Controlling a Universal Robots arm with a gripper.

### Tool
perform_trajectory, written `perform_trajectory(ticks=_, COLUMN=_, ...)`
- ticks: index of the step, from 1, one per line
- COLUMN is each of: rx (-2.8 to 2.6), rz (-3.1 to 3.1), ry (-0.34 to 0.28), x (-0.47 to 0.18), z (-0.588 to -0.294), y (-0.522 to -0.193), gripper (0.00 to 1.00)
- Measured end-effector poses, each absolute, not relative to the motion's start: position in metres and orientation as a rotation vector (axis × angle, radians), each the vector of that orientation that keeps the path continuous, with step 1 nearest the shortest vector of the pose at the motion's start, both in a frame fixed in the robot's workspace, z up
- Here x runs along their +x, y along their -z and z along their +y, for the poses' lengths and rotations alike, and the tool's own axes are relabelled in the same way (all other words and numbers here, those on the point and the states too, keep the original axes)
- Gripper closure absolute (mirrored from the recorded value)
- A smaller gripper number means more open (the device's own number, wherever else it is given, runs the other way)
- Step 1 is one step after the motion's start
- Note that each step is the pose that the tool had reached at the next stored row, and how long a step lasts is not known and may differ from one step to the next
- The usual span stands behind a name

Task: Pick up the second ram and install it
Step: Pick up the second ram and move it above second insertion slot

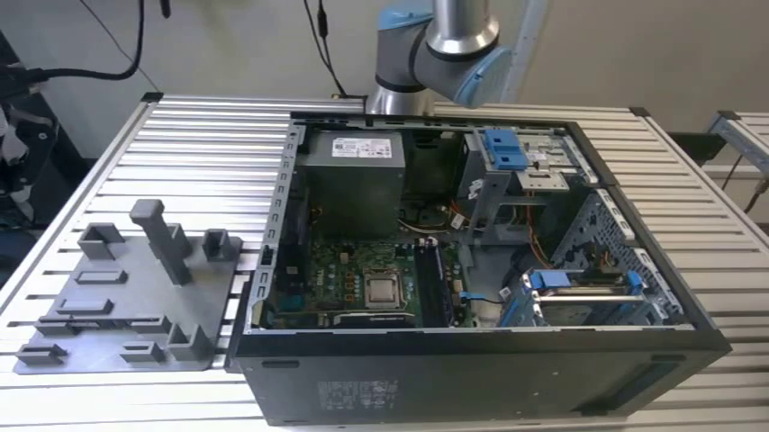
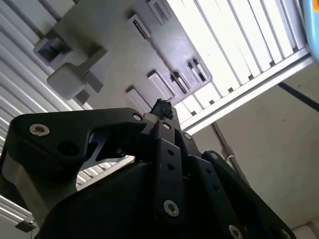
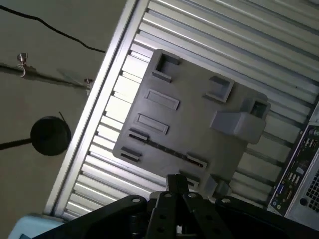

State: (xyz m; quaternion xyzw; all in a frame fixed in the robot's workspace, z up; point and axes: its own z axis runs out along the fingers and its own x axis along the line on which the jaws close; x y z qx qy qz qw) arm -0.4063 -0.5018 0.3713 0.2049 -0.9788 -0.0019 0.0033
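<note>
Black gripper linkages sat closest to the lens in both wrist views. The gripper (image 3: pixel 177 183) (image 2: pixel 162 108) had its fingertips drawn together, with no gap and no part seen between them.

Beyond the tips lay a gray fixture tray (image 3: pixel 199 114) (image 2: pixel 109 45) on the slatted aluminium table (image 1: pixel 204 153).

- Second ram (image 3: pixel 167 149): in the first wrist view it was seen edge-on as a thin dark strip standing in the tray, spanning two small end brackets along the tray's edge.
- Ram relative to gripper: the strip was near the fingertips but clearly apart from them, with no contact. The gripper hung over the tray edge that carried the ram.
- A tall gray post (image 3: pixel 237 122) (image 1: pixel 162 238) stood upright on the tray, well apart from the strip.
- Whether the ram could be made out in the exterior view: could not tell.

In the exterior view the tray (image 1: pixel 121 297) lay just beside the open PC case (image 1: pixel 481 378), on the exterior view's left of it. Inside the case were the green motherboard (image 1: pixel 348 270), its CPU socket (image 1: pixel 384 290) and the long black memory slots (image 1: pixel 430 283) next to the socket. The robot arm (image 1: pixel 438 54) rose behind the case.
</note>
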Motion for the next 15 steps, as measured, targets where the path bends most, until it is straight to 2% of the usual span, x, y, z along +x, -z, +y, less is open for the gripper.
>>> perform_trajectory(ticks=15, rx=1.053, rz=-2.952, ry=0.005, x=-0.4062, z=-0.5019, y=-0.3714, gripper=0.89)
